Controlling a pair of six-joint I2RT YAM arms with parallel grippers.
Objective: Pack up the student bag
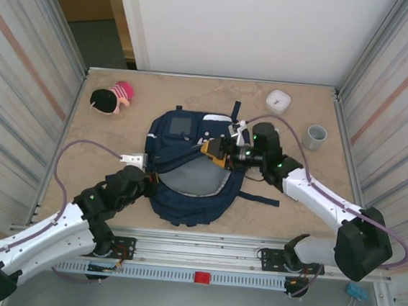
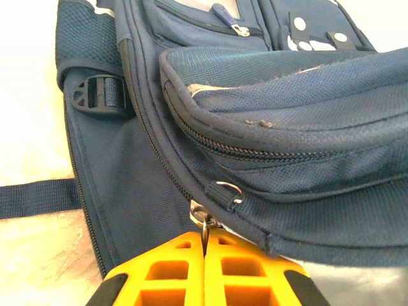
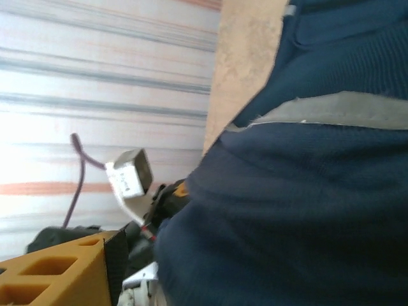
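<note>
**Overhead view.** One navy bag is seen lying flat in the middle of the table, with its front pocket toward the far edge. Its main compartment is gaping, and the grey lining is exposed. Two arms are counted. The left gripper is placed at the bag's left edge, and the right gripper is placed over the open mouth. Three loose items are counted on the far part of the table, all well apart from the bag:
- one pink and black item at the far left
- one white tub at the far right
- one grey cup at the far right

**Left wrist view.** The two orange fingers are pressed together, and one metal zipper pull is clamped between them. One black buckle is seen on the side of the bag. One dark strap is laid across the table at the left.

**Right wrist view.** One orange finger is visible at the lower left, just beside the navy fabric. The right gripper is open. One strip of grey lining is seen along the rim of the bag. One small grey box with one purple cable is seen beyond the bag.
</note>
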